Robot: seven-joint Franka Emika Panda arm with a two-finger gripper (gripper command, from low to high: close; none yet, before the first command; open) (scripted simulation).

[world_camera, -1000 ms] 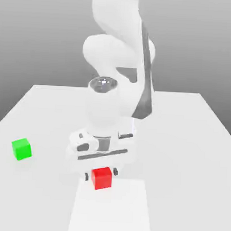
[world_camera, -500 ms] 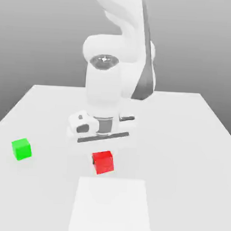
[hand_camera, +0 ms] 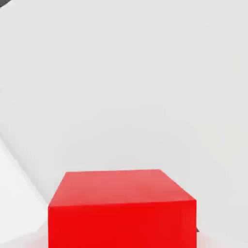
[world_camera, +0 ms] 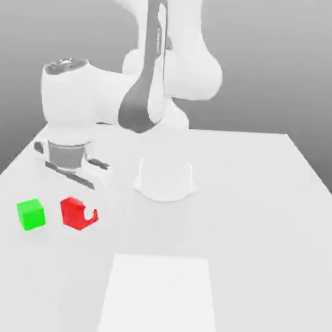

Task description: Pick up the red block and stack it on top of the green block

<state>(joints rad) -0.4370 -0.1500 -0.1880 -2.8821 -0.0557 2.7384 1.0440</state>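
Now red block (world_camera: 74, 212) nearer green block (world_camera: 30, 214).

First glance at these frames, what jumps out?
The red block, carried off the table under the gripper toward the exterior view's left, and looming large in the hand view. Just left of it sits the green block on the white table, apart from it. The bulky white arm towers behind.

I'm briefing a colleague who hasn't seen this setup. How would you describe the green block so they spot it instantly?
Start at the white table and go to its edge on the exterior view's left. The green block sits there, a small matte cube. Beside it is the same-sized red block; colour alone separates them.
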